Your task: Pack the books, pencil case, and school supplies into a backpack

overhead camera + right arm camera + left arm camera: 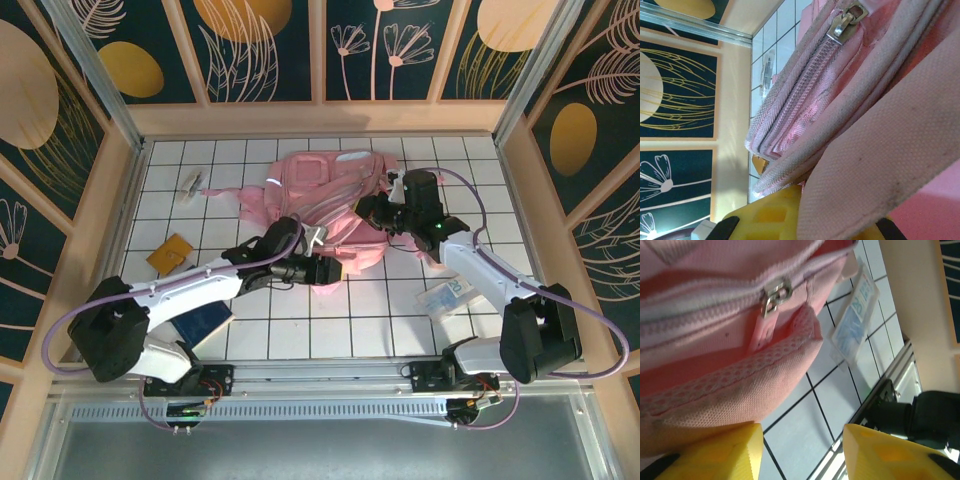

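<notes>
The pad (170, 254) lies left of the backpack (320, 190), the book (207, 323) nearer.

Left arm (190, 288) and right arm (482, 270): white link shells, black joint housings, black base brackets (205, 380) on the near rail. A lilac cable (484, 212) loops along each arm. Left gripper (802, 455) has blocky yellow plastic fingers (715, 455). Right gripper (372, 212) has a yellow finger (772, 217) with square recesses. Small green light (437, 238) at the right wrist.

1. A white tiled tabletop (300, 330) with thin dark grid lines spreads across the whole work area.
2. A pale wooden rim (320, 118) borders it at the back and along both sides.
3. Dark teal wall panels (270, 45) rise behind, painted with gold discs and white line flowers.
4. An aluminium post (90, 70) slants up at the back left corner.
5. A metal rail (320, 375) runs along the near edge, with a grey sheet (320, 450) just below it.
</notes>
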